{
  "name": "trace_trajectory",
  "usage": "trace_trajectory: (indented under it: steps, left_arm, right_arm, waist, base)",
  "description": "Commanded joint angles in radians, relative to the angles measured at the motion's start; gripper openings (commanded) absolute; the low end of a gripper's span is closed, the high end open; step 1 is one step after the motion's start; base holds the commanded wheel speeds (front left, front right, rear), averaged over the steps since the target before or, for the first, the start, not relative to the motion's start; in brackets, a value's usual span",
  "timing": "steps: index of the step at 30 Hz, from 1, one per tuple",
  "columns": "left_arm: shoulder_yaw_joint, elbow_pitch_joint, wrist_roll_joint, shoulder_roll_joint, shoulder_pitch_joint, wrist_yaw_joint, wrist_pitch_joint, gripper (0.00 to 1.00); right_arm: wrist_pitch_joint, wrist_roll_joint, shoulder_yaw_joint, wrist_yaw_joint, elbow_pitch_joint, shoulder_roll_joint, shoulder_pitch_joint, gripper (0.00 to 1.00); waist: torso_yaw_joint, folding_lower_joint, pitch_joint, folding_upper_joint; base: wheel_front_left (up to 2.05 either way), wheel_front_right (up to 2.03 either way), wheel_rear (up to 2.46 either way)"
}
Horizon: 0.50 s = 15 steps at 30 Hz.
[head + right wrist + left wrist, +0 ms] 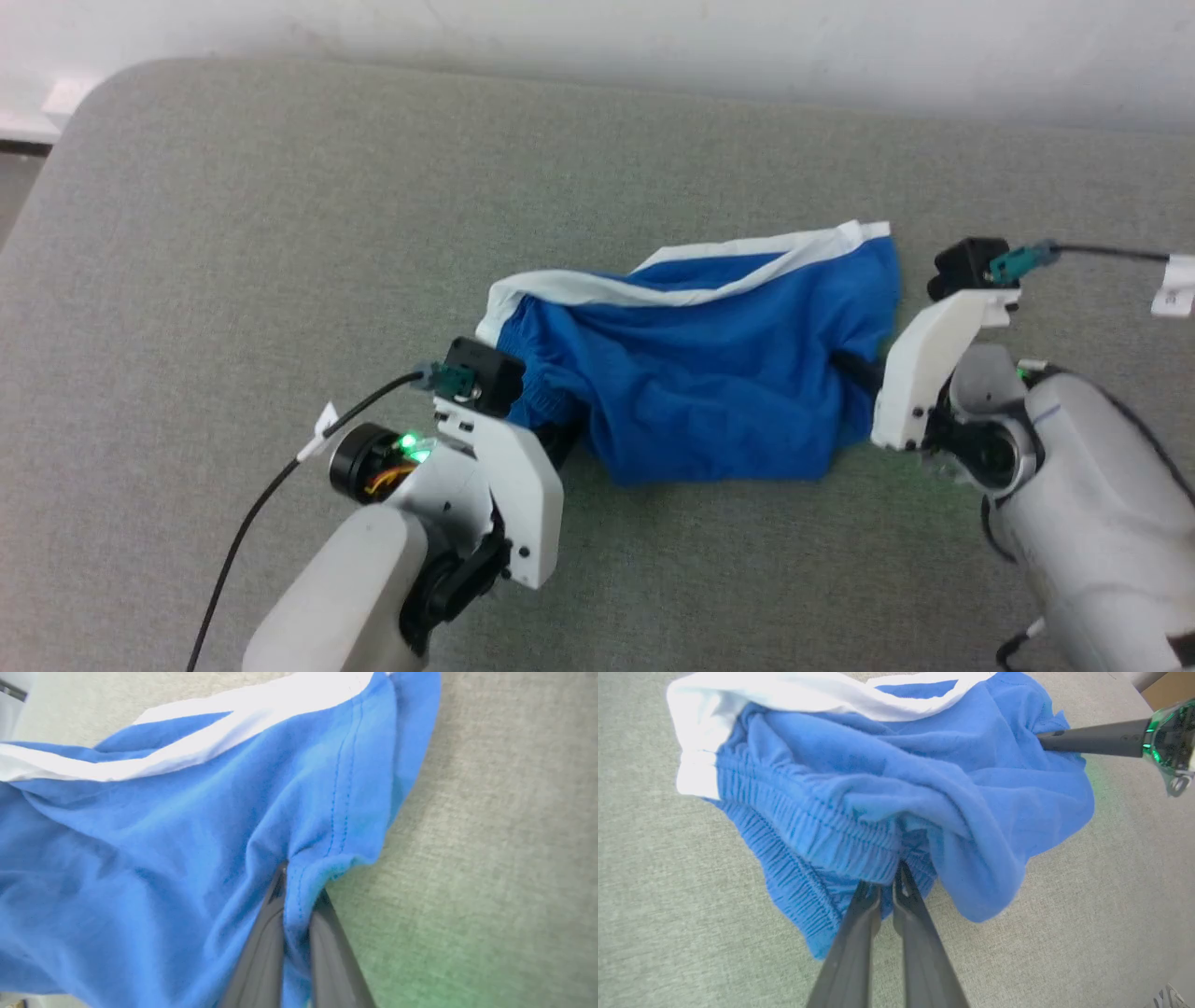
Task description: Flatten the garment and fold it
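Observation:
The garment (pixel 709 373), royal-blue shorts with white hem bands, lies bunched and wrinkled in the middle of the grey table (pixel 280 233). My left gripper (pixel 558 437) is at its left end, shut on the gathered elastic waist (pixel 859 849). In the left wrist view my left gripper (pixel 889 879) pinches that ribbed band, and the garment (pixel 924 779) spreads beyond. My right gripper (pixel 851 366) is at the right end. In the right wrist view my right gripper (pixel 296 886) is shut on a stitched blue fold of the garment (pixel 140 858). The right arm's fingers (pixel 1092 742) enter the cloth from the right.
The table's rounded far-left corner (pixel 93 93) and a pale wall (pixel 653 37) lie behind. A black cable (pixel 271 495) trails from my left wrist, another cable (pixel 1111 250) from my right. Bare grey cloth (pixel 280 280) surrounds the garment.

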<state>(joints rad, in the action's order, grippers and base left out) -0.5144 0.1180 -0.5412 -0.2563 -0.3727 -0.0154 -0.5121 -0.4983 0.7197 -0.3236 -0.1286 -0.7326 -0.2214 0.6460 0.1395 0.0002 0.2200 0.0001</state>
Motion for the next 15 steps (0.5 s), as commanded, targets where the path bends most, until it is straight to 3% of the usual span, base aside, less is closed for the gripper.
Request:
trace_trajectory:
  steps: [1, 8, 15]
  left_arm:
    - [0.004, -0.009, 0.007, -0.009, 0.022, 0.005, 0.006, 0.0]
    - [0.005, -0.074, -0.003, -0.052, 0.129, 0.022, 0.009, 0.0]
    - [-0.016, -0.124, -0.02, -0.099, 0.249, 0.037, -0.033, 0.0]
  right_arm:
    - [0.015, 0.022, -0.006, -0.002, 0.024, 0.0, -0.039, 0.0]
    - [0.099, 0.032, 0.016, -0.002, 0.262, -0.072, -0.26, 0.0]
    - [0.085, -0.053, 0.164, -0.002, 0.469, -0.01, -0.593, 0.0]
  waist:
    - [-0.025, -0.0002, -0.038, -0.0001]
    - [-0.087, -0.0002, -0.132, -0.0001]
    - [-0.142, -0.0002, -0.191, -0.0001]
  base:
    - [0.0, 0.0, 0.0]
    - [0.0, 0.0, 0.0]
    - [0.0, 0.0, 0.0]
